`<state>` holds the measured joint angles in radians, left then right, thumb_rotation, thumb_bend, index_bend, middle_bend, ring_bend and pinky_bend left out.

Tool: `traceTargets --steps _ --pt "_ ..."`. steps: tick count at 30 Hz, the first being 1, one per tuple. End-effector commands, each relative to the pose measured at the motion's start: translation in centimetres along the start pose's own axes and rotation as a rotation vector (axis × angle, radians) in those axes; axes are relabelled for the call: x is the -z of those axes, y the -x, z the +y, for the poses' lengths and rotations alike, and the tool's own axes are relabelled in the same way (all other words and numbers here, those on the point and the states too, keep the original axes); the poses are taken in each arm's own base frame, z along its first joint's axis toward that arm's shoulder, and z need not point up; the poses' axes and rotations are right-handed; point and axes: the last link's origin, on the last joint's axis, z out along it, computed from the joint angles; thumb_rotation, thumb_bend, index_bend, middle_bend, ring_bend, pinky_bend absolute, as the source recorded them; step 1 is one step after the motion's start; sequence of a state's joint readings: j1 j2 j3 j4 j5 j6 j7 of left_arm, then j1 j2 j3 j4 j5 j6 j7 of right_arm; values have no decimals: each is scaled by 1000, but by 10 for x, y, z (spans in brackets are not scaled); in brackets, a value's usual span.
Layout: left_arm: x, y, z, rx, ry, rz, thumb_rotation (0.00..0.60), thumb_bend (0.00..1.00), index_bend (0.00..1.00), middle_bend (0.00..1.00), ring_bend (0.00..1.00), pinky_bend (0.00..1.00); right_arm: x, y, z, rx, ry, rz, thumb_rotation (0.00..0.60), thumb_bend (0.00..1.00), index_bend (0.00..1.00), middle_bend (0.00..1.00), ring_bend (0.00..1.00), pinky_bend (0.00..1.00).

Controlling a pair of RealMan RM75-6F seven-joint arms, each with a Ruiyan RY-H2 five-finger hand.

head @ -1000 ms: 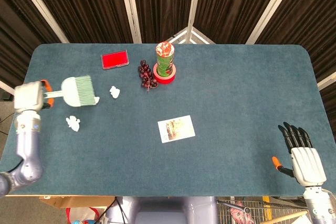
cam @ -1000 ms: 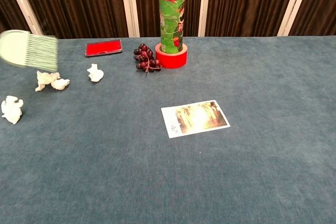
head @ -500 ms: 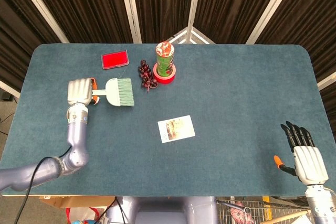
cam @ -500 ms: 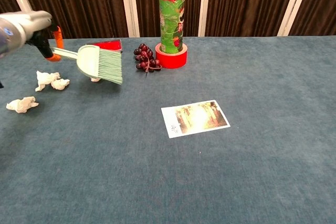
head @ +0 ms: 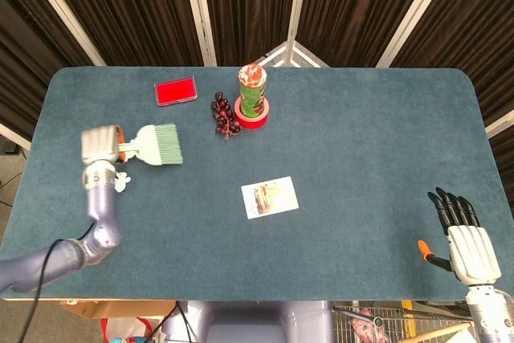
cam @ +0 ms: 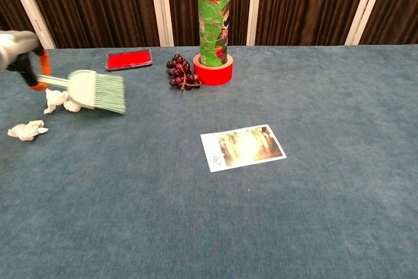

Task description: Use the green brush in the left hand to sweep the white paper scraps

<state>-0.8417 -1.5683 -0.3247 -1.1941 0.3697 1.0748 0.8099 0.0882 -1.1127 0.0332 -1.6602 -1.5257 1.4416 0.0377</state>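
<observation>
Wide blue bench (head: 361, 118) under everything, dark curtains beyond its far edge. Toward the far middle: green can (head: 252, 90) upright inside a ring of red tape (head: 252, 115), a bunch of dark grapes (head: 224, 116) just to the left of it, a flat red card (head: 176, 91) further left. Printed photo (head: 269, 197) flat near the centre.

Left hand (head: 100, 147) over the left part of the bench, fingers wrapped tight round the handle of the green brush (head: 155, 144), bristles pointing right and hanging low over the surface. Half a second ago further right, level with the grapes; now drawn back left, with the small scrap from in front of the red card gone from its spot. Probably one sweeping stroke under way, that scrap likely pulled along and hidden behind the brush head.

Right hand (head: 460, 234) at the near right corner, well apart from everything, fingers spread and holding nothing.

Paper scraps: one clump (cam: 60, 100) just behind the brush head in the chest view, another (cam: 27, 131) nearer and further left. Scraps now bunched on the left, sweeping seemingly well along but not finished
</observation>
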Motion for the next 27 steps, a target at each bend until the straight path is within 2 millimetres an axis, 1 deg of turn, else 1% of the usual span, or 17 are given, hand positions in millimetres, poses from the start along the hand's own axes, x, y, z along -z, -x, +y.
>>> traceTargets --steps 1,6,9,11,13,16,18,19,20,25,27 --pt "0 -8 -52 3 -85 16 600 748 773 1000 1000 1000 1 0 -1 2 -7 1 600 322 0 0 0 1" --pt "6 -27 -116 18 -178 51 600 748 773 1000 1000 1000 2 0 -2 11 -14 2 600 322 0 0 0 2" --pt "10 -39 -143 60 -219 76 600 748 772 1000 1000 1000 1 0 -3 15 -18 6 600 322 0 0 0 2" --pt "15 -46 -156 105 -219 95 600 748 772 1000 1000 1000 1 0 -4 20 -20 10 600 322 0 0 0 2" --pt "22 -51 -162 144 -195 109 600 748 772 1000 1000 1000 1 1 -4 21 -19 10 600 322 0 0 0 1" --pt "36 -53 -161 182 -128 125 600 748 770 1000 1000 1000 0 1 -4 26 -19 10 600 322 0 0 0 2" --pt "47 -51 -155 190 -68 131 600 745 768 1000 1000 1000 0 1 -3 29 -17 10 600 322 0 0 0 2" --pt "65 -40 -138 177 38 115 600 744 767 1000 1000 1000 0 2 -3 31 -13 10 600 322 0 0 0 2" --pt "79 -34 -133 171 92 119 600 742 765 1000 1000 1000 0 2 -2 31 -12 9 600 322 0 0 0 2" --pt "113 -14 -112 175 236 66 600 724 758 1000 1000 1000 1 2 -4 33 -15 12 600 322 0 0 0 2" --pt "128 -3 -100 166 292 29 600 701 754 1000 1000 1000 1 2 -4 36 -17 13 600 322 0 0 0 2"
